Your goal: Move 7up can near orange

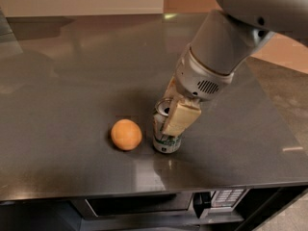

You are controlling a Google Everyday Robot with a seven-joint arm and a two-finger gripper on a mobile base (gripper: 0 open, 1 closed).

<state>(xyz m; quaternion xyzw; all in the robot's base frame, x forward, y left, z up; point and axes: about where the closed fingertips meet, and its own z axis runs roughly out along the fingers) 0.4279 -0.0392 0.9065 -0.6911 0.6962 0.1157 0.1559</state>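
Note:
The 7up can [166, 142], silvery-white with green markings and a silver top, stands upright on the dark grey table [72, 71] just right of the orange [126, 134], with a small gap between them. My gripper [170, 113] reaches down from the upper right and is opening around the can's upper part. One tan finger [182, 118] covers the can's right side. The orange is a small round fruit and lies free on the table.
The table's front edge runs just below the can and the orange. An appliance with a control panel [226, 197] sits under the table. My large grey arm [226, 47] covers the table's right rear part.

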